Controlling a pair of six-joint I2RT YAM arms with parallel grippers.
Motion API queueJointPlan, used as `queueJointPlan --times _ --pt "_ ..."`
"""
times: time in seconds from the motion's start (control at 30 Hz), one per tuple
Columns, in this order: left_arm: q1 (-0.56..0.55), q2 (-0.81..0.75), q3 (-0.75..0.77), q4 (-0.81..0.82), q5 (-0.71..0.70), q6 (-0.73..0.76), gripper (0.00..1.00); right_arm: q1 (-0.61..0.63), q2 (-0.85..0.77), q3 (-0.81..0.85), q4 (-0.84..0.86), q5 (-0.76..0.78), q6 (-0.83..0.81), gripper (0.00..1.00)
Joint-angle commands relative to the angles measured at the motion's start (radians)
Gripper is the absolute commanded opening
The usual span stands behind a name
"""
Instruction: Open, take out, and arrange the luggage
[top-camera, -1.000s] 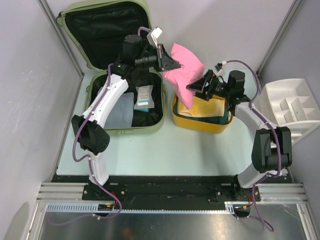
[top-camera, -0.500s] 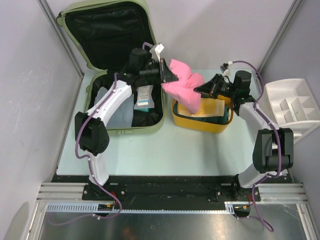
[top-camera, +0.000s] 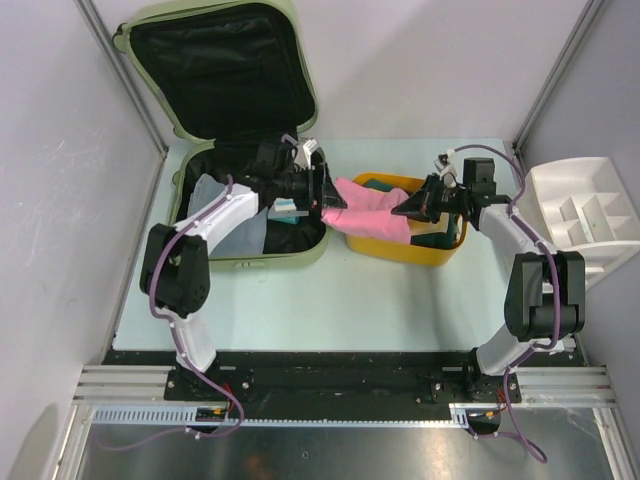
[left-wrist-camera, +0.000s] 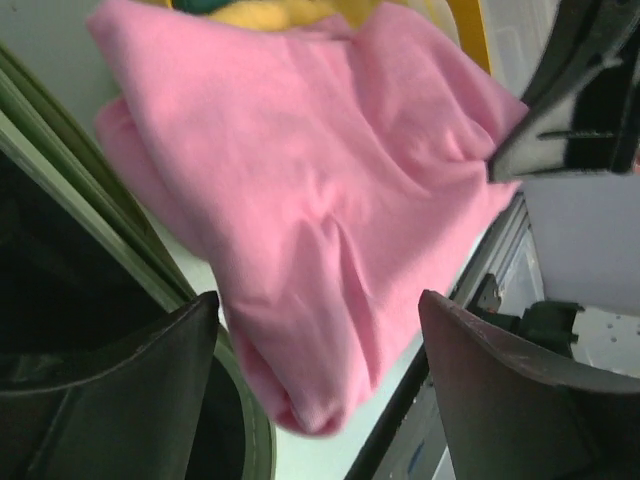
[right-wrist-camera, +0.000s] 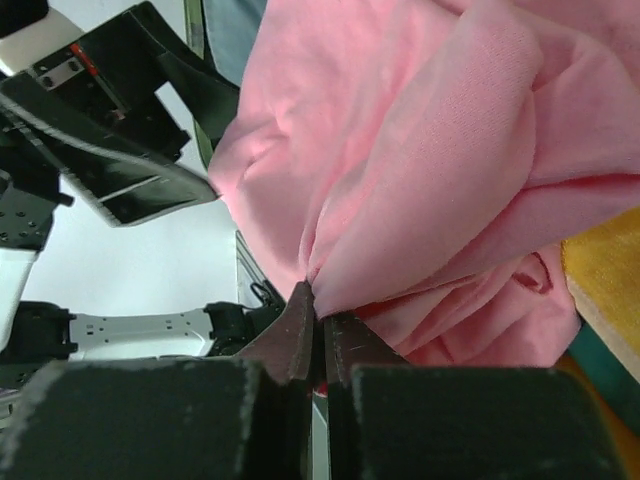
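top: luggage (top-camera: 215, 70) open at far left of bench (top-camera: 300, 300), lid raised; pink cloth (top-camera: 375, 218) over yellow tub (top-camera: 400, 250) | left wrist: left end effector (left-wrist-camera: 315, 300) released, cloth seen between its spread fingers (left-wrist-camera: 150, 390) | right wrist: right end effector (right-wrist-camera: 320, 310) clenched on a cloth fold

yellow tub (top-camera: 400, 249) — half-hidden under pink cloth (top-camera: 372, 218), contents unclear

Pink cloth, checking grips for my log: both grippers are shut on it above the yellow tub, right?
No. Only the right gripper is shut on the cloth above the tub; the left gripper is open, fingers spread either side of it, as the left wrist view shows.
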Motion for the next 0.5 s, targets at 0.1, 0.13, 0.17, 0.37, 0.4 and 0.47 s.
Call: queueJointPlan --times 0.1,0.13,0.17,0.37,0.4,0.47 --pt "0.0 -0.184 -0.087 0.017 0.075 0.008 0.93 0.005 -0.045 0.01 -0.14 -0.014 -0.109 0.0" --pt "-0.002 -0.187 -0.102 0.017 0.074 0.007 0.93 0.006 -0.045 0.01 -0.164 -0.014 -0.124 0.0" --pt "-0.005 -0.19 -0.108 0.017 0.071 0.005 0.92 0.008 -0.045 0.01 -0.175 -0.015 -0.132 0.0" --pt "-0.029 -0.155 -0.101 -0.002 0.009 0.002 0.88 0.012 -0.056 0.01 -0.237 -0.035 -0.164 0.0" --pt "-0.032 -0.151 -0.099 -0.006 -0.001 0.002 0.88 0.011 -0.059 0.01 -0.243 -0.04 -0.167 0.0" --pt "-0.041 -0.138 -0.087 -0.037 -0.031 0.016 0.89 0.011 -0.067 0.01 -0.257 -0.053 -0.175 0.0"
